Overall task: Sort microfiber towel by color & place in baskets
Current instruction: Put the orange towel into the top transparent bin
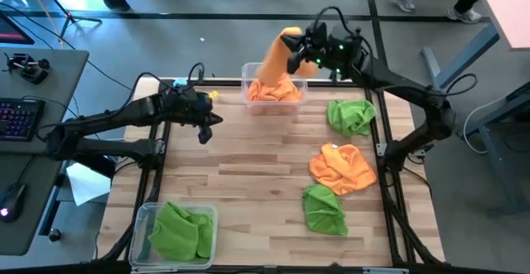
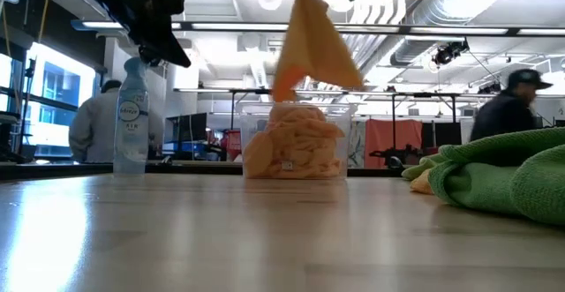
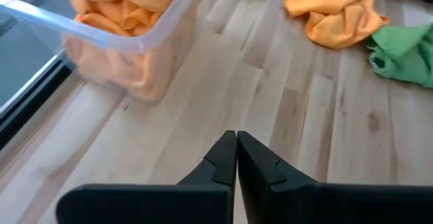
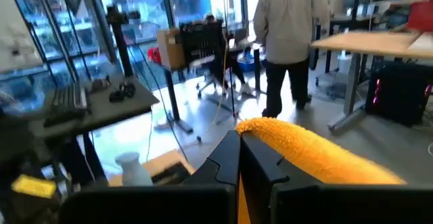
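**Above the far basket, an orange towel hangs from the right gripper**

Above the far edge of the wooden table, the right gripper point(image 1: 291, 57) has its two dark fingers pinched together on a corner of a bright orange microfiber towel point(image 1: 277, 55). The cloth hangs from it, its lower end draping down to the clear plastic rectangular tub point(image 1: 248, 79) below, which already holds a heap of orange towels point(image 2: 293, 151).

The left gripper point(image 1: 206, 133) hovers above bare wood, near the same tub on its left side, with fingers pressed together and nothing between them.

Farther out, three loose towels lie along the right side of the table: a crumpled green one point(image 1: 351, 116) closest to the orange tub, a crumpled orange one point(image 1: 343, 167) in the middle, and a second green one point(image 1: 325, 209) nearest the front. At the front left corner sits a second clear plastic tub point(image 1: 142, 216) holding green towels point(image 1: 182, 231). A small clear spray bottle point(image 2: 131, 120) stands at the table's far left edge. People stand in the room beyond.

What could go wrong, as a judgement: the tub is already piled high, so if the hanging towel is let go off centre it could slide over the rim onto the table. The closed fingers might also snag the soft pile and drag the cloth back out when lifting.
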